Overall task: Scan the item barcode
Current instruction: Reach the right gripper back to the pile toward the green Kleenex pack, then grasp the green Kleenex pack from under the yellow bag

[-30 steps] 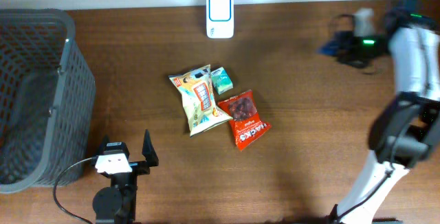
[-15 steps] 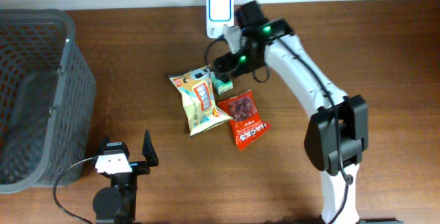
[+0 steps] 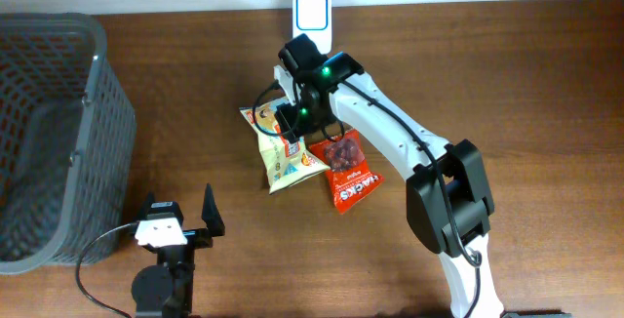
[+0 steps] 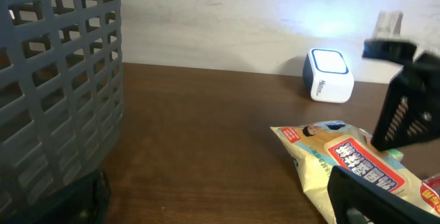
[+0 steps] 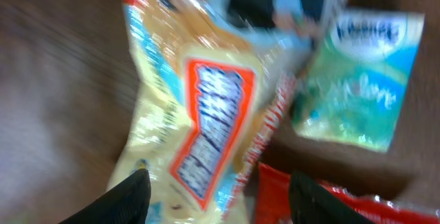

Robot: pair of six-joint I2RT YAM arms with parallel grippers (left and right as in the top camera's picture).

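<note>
Three snack items lie mid-table: a yellow bag [image 3: 281,157], a red bag [image 3: 349,174] and a small green packet [image 5: 357,80]. The white barcode scanner [image 3: 312,22] stands at the table's far edge. My right gripper [image 3: 292,125] hovers over the yellow bag's upper part. In the blurred right wrist view the right gripper [image 5: 223,200] is open, and its fingers straddle the yellow bag [image 5: 199,114] and the edge of the red bag [image 5: 271,196], gripping nothing. My left gripper [image 3: 180,225] rests open near the front edge, left of the items. The left wrist view shows the yellow bag [image 4: 344,159] and the scanner [image 4: 328,75].
A tall dark mesh basket [image 3: 44,133] fills the table's left side and rises at the left of the left wrist view as well [image 4: 62,80]. The right arm [image 3: 409,152] stretches diagonally from the front right across the table.
The right arm swept from the far right back corner past the scanner and now sits over the yellow bag, its jaws somewhat narrower. The left arm has not moved.
</note>
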